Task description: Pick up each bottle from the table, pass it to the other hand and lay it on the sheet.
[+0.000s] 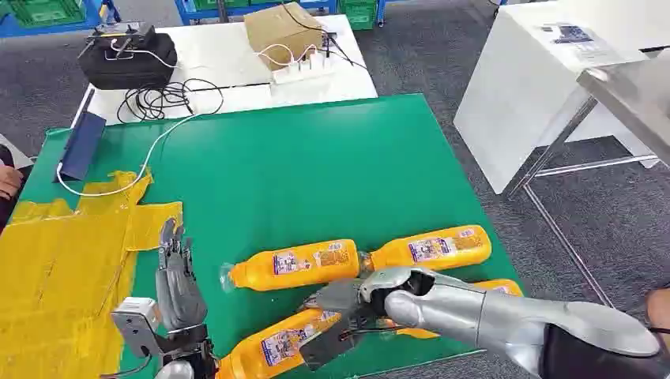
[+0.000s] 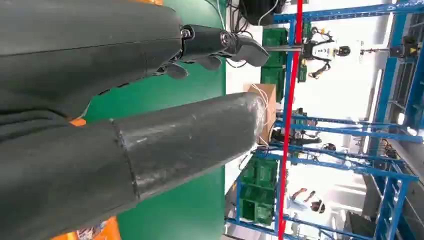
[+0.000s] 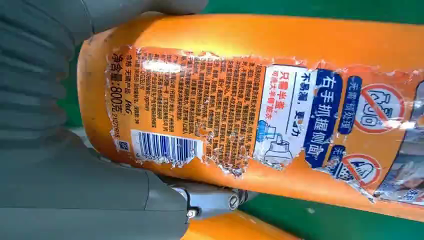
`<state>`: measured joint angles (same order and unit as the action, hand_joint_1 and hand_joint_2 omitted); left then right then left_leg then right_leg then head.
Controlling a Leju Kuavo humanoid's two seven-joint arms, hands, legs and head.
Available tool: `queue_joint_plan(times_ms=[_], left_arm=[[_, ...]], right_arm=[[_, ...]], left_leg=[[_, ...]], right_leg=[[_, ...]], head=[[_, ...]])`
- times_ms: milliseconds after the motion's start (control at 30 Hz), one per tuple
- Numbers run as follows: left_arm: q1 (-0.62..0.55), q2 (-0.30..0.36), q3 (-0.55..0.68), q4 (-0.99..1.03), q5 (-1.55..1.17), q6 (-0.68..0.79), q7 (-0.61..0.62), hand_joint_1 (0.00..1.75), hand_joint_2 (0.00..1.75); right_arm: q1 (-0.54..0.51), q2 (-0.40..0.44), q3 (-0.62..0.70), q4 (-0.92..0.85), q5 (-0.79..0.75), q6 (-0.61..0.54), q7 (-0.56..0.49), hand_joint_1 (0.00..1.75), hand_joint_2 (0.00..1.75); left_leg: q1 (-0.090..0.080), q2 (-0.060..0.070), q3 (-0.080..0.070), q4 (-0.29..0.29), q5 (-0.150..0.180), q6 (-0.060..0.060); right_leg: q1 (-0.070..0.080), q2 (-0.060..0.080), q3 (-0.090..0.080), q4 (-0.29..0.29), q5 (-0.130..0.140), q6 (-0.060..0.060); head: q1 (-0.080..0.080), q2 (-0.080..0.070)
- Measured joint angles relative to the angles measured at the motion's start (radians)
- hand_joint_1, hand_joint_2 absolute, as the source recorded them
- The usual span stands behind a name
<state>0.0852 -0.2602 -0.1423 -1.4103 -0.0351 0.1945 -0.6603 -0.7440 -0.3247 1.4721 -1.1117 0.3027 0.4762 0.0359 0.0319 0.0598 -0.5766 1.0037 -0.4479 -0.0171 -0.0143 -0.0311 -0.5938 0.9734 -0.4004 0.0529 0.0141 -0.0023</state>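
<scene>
My right hand [image 1: 348, 304] wraps the nearest orange bottle [image 1: 272, 343] lying on the green tabletop [image 1: 300, 158], left hand [image 1: 178, 276] spread and empty beside it; I should firm the grasp before lifting toward the yellow sheet [image 1: 63, 253].

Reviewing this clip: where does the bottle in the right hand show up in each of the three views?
Head view: the held bottle lies bottom centre, under the right hand.
Left wrist view: an orange patch at the bottom edge may be a bottle; which one, I cannot tell.
Right wrist view: the bottle spans the frame, label toward the camera.
Shared landmark: the green table cover.
</scene>
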Motion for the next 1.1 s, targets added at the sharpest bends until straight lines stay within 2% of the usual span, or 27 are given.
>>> queue_joint_plan(times_ms=[167, 267, 300, 367, 433, 533, 633, 767, 900, 933, 1033, 1100], left_arm=[[0.0, 0.003, -0.002, -0.007, 0.01, 0.009, 0.01, 0.0, 0.0], [0.001, 0.004, -0.002, -0.015, 0.015, 0.013, 0.013, 0.0, 0.0], [0.001, 0.004, -0.002, -0.017, 0.015, 0.015, 0.013, 0.0, 0.0], [0.001, 0.004, -0.001, -0.021, 0.02, 0.03, 0.013, 0.0, 0.0], [0.005, 0.001, 0.008, -0.037, 0.027, 0.11, 0.003, 0.0, 0.0], [0.024, -0.03, 0.066, -0.115, 0.075, 0.327, -0.033, 0.0, 0.0], [0.067, -0.047, 0.181, -0.253, 0.163, 0.463, -0.039, 0.0, 0.0], [0.109, -0.058, 0.296, -0.361, 0.2, 0.487, -0.042, 0.0, 0.0], [0.123, -0.065, 0.353, -0.416, 0.201, 0.495, -0.042, 0.0, 0.0], [0.123, -0.066, 0.365, -0.422, 0.201, 0.497, -0.042, 0.0, 1.75], [0.124, -0.067, 0.388, -0.434, 0.205, 0.494, -0.042, 0.0, 1.75], [0.126, -0.07, 0.393, -0.432, 0.254, 0.411, -0.042, 0.0, 1.75]], right_arm=[[0.035, 0.051, 0.004, 0.078, 0.205, -0.134, -0.037, 1.75, 1.75], [0.048, 0.076, 0.004, 0.116, 0.232, -0.158, -0.043, 1.75, 1.75], [0.049, 0.082, 0.004, 0.125, 0.233, -0.16, -0.045, 1.75, 1.75], [0.056, 0.093, 0.002, 0.142, 0.236, -0.182, -0.045, 1.75, 1.75], [0.083, 0.124, -0.025, 0.171, 0.211, -0.254, -0.014, 1.75, 1.75], [0.18, 0.182, -0.135, 0.2, 0.104, -0.452, 0.009, 1.75, 1.75], [0.309, 0.23, -0.291, 0.167, 0.003, -0.576, -0.065, 1.75, 1.75], [0.44, 0.272, -0.427, 0.083, -0.007, -0.591, -0.103, 1.75, 1.75], [0.496, 0.29, -0.51, 0.036, -0.009, -0.599, -0.131, 1.75, 1.75], [0.509, 0.296, -0.528, 0.021, -0.009, -0.6, -0.145, 1.75, 1.75], [0.538, 0.313, -0.57, -0.019, -0.008, -0.594, -0.164, 1.75, 1.75], [0.557, 0.324, -0.595, -0.045, -0.001, -0.58, -0.18, 1.75, 1.75]], left_leg=[[0.002, 0.006, 0.011, -0.001, -0.004, -0.002], [0.003, 0.013, 0.023, -0.002, -0.013, -0.003], [0.003, 0.014, 0.028, -0.002, -0.017, 0.001], [0.005, 0.017, 0.036, -0.002, -0.021, -0.001], [0.008, 0.018, 0.04, -0.002, -0.023, 0.0], [0.009, 0.014, 0.039, -0.002, -0.014, -0.004], [0.01, 0.008, 0.035, -0.002, -0.012, -0.006], [0.009, 0.001, 0.016, -0.002, -0.009, -0.006], [0.007, 0.0, 0.01, -0.002, -0.009, -0.006], [0.007, 0.0, 0.009, -0.002, -0.01, -0.006], [0.005, 0.0, 0.007, -0.002, -0.01, -0.006], [0.005, 0.0, 0.007, -0.002, -0.01, -0.006]], right_leg=[[0.001, 0.005, 0.01, 0.0, -0.002, -0.003], [0.001, 0.011, 0.014, -0.001, -0.007, -0.005], [0.001, 0.013, 0.014, -0.001, -0.008, -0.006], [0.002, 0.014, 0.022, -0.001, -0.021, -0.008], [0.004, 0.015, 0.033, -0.001, -0.021, -0.007], [0.006, 0.014, 0.038, 0.0, -0.017, -0.008], [0.007, 0.01, 0.033, 0.001, -0.01, -0.008], [0.007, 0.003, 0.017, 0.003, -0.01, -0.008], [0.006, 0.001, 0.012, 0.002, -0.01, -0.008], [0.006, 0.001, 0.011, 0.002, -0.01, -0.007], [0.004, 0.001, 0.008, 0.002, -0.011, -0.007], [0.004, 0.001, 0.007, 0.002, -0.011, -0.007]], head=[[0.0, 0.0], [0.0, 0.0], [0.0, 0.0], [0.0, 0.0], [0.001, 0.0], [0.0, 0.0], [0.0, 0.0], [0.0, 0.0], [0.0, 0.0], [0.0, 0.0], [0.0, 0.0], [0.0, 0.0]])
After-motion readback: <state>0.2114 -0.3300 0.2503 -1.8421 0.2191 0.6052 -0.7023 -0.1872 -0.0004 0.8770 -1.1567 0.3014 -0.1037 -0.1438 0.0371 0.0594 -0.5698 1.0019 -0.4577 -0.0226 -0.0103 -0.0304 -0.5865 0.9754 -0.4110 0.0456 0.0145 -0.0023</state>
